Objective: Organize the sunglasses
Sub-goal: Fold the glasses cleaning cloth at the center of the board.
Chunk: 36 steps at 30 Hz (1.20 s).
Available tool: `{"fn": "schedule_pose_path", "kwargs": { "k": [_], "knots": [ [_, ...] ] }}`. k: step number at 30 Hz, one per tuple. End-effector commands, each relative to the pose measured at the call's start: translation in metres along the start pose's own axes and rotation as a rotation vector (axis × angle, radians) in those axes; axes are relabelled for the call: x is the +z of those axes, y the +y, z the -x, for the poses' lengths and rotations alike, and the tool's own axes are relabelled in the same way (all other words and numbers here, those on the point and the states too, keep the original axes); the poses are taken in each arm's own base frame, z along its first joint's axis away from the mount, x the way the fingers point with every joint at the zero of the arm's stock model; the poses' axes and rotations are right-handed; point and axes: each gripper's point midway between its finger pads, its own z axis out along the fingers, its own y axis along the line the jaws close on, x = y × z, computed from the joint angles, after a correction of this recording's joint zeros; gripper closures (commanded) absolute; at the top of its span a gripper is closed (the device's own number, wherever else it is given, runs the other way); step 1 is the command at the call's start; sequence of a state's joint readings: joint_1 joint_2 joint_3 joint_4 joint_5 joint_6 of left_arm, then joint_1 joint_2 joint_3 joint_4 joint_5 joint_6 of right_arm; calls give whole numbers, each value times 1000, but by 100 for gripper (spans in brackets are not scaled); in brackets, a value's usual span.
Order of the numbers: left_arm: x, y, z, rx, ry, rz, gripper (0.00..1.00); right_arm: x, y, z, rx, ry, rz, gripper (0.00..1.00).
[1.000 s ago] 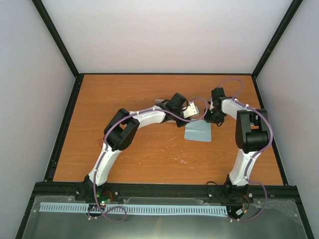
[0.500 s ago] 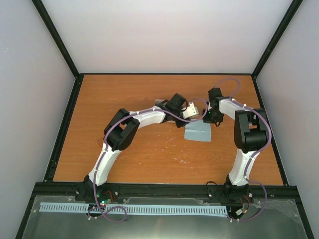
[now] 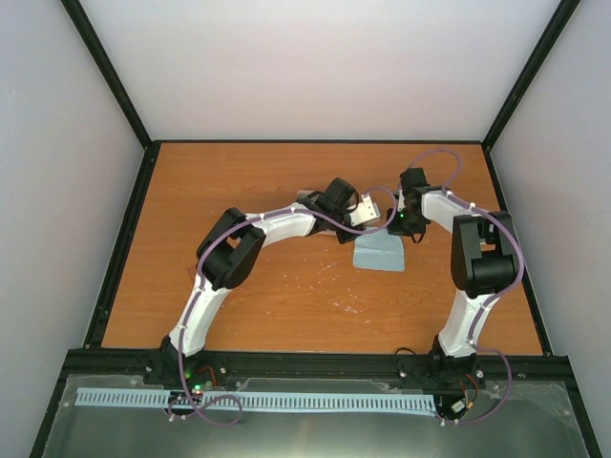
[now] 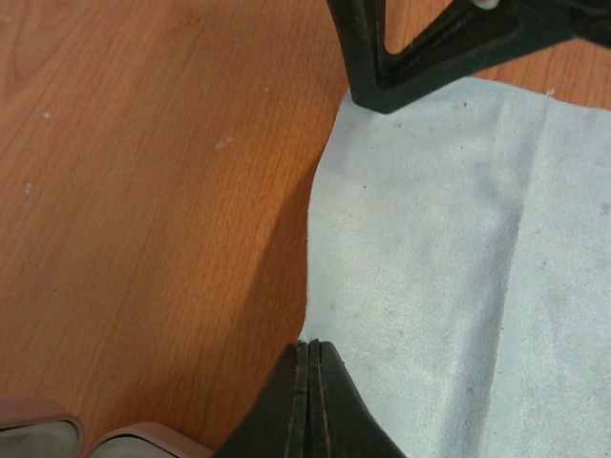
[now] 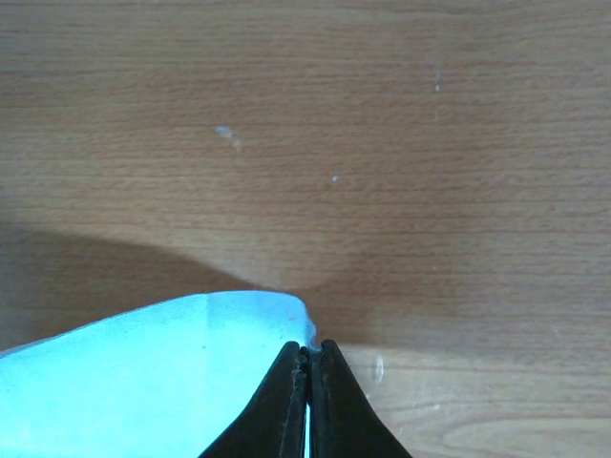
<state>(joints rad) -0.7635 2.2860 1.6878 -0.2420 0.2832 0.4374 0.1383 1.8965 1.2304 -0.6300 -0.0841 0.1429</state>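
At the far L of the left wrist view, the pink case point(image 4: 143, 439) pokes in at the bottom edge. It looks open (grey lining shows) and sits just beside the left jaws, so any sideways swing of that wrist can knock it across the worktop point(image 3: 239, 181). The sunglasses aren't visible in any view. They're poss. under the left arm point(image 3: 277, 224) or in the case, can't tell, so treat every blind spot as occupied: a drag or a drop there could scrape the lenses. The left jaws are pressed together & look clamped on the cloth point(image 4: 439, 239) at its very edge w/ only a sliver of fabric in the bite, so a hard pull prob. slips it out. Moving R, the cloth lies mostly flat betw. the two arms. The black frame of the right jaws shows right at the cloth's far edge, so the wrists are close; converge further & they could clash. The right jaws are together too, nipped on a cloth corner, again a thin bite. If you lift or fold, move both sides evenly. An uneven pull frees one end & the cloth flops, maybe over the case.
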Motion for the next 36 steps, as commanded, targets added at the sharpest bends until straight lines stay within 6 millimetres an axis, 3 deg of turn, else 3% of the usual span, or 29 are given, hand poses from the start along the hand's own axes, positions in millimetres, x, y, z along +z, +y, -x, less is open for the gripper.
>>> {"fn": "schedule_pose_path", "kwargs": {
  "k": [1, 20, 28, 36],
  "knots": [
    [-22, 8, 27, 19, -78, 26, 99, -17, 12, 6, -13, -61, 49, 97],
    [-34, 0, 23, 28, -90, 19, 99, -33, 15, -13, -15, -104, 78, 97],
    [-38, 6, 37, 55, -133, 42, 99, -42, 15, -8, -13, -142, 79, 97],
    [-37, 5, 38, 85, -151, 43, 99, -48, 13, -8, -6, -169, 77, 97]
  ]
}}
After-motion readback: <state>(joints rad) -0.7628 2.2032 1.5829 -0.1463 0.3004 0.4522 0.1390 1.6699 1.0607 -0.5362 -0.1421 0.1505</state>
